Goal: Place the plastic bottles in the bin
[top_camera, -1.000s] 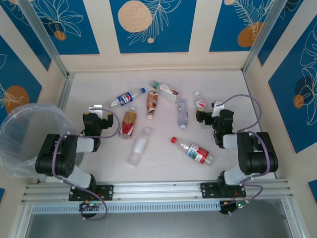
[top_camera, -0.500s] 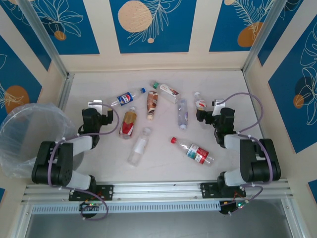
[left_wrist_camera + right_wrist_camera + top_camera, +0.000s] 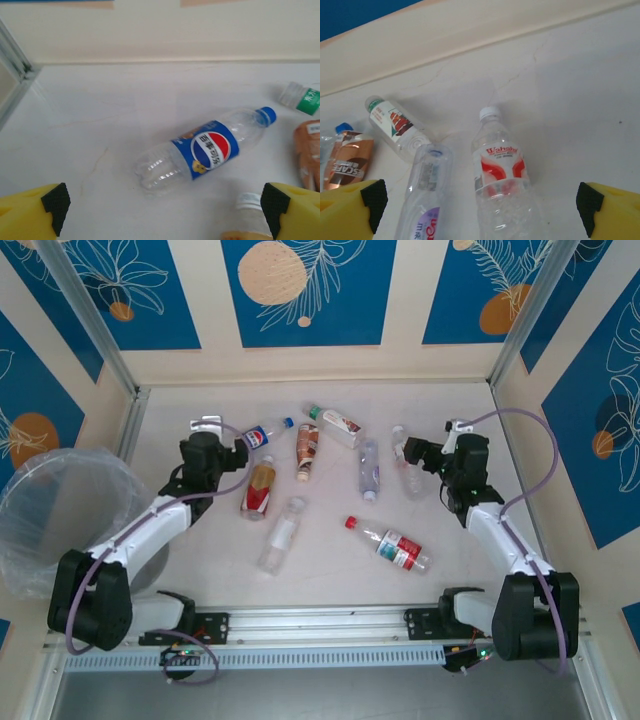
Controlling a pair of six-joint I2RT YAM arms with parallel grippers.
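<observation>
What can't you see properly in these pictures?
- Left wrist view: the brown-label bottle is cut off by the right edge, the white-capped bottle by the bottom edge.
- Right wrist view: the red-label bottle loses its base past the bottom edge.
- Top view: the crinkly bag blurs the inside of the bin, so its contents are unclear.

Left arm [image 3: 150, 525] extended, left fingers [image 3: 30, 212] wide apart, right arm [image 3: 500, 535] extended, right fingers [image 3: 350, 205] wide apart.
</observation>
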